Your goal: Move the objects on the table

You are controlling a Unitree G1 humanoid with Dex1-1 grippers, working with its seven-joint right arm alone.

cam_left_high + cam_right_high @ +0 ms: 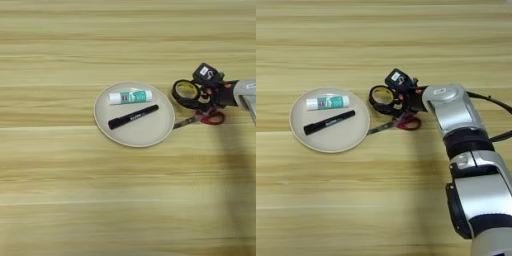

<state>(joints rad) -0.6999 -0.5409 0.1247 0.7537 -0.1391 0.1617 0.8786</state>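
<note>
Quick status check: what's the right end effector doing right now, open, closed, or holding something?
Right end effector: at the tape roll, beside the scissors; cannot be told whether it is open, closed, or gripping the roll.

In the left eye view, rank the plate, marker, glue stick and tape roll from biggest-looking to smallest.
1. Plate
2. Marker
3. Glue stick, only slightly shorter than the marker but thicker, so those two are close
4. Tape roll
</note>
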